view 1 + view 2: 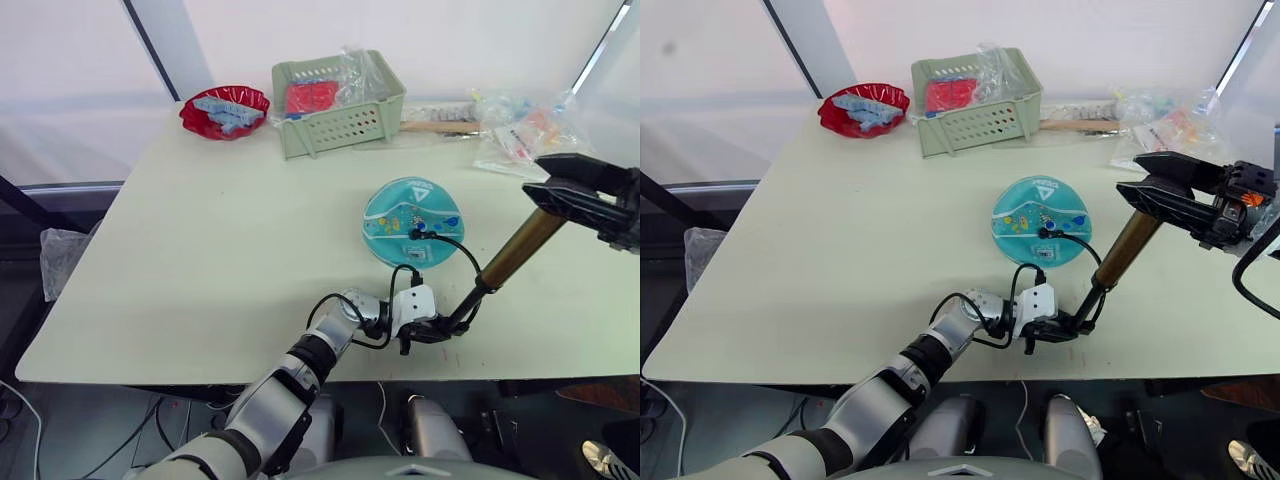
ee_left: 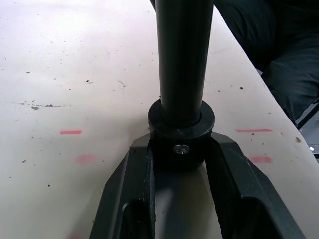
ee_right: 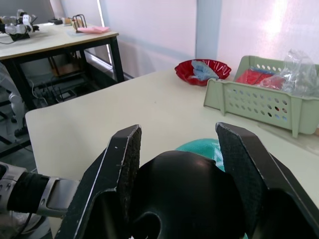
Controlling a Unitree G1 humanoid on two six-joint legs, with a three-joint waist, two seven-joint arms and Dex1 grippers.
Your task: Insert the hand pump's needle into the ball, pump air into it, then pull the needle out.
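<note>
So I've got the table (image 1: 200, 250) in front of me with the ball (image 1: 412, 222) sitting out past the middle toward my right, looking pretty flat, more disc than ball, with the green basket (image 1: 338, 105) and red bowl (image 1: 224, 110) well behind it out of the way. The hand pump (image 1: 505, 260) is slanted between my two arms: my left gripper (image 1: 432, 328) has its fingers pinched around the black bottom cap right at the near table edge, and my right gripper (image 1: 575, 185) has its fingers closed on either side of the black handle knob up top. The hose (image 1: 455, 245) loops from the pump's base over to the ball, and the needle (image 1: 416, 235) looks to be sitting in the valve, though it's too tiny for me to swear how deep. Biggest worry: the pump is tilted a lot, so if I push down off-axis the base could skid out of my left grip or off the edge. Next, the ball isn't held by anything, so a hose tug could drag it or pop the needle loose. Smallest thing, sideways yank could bend that pin.
</note>
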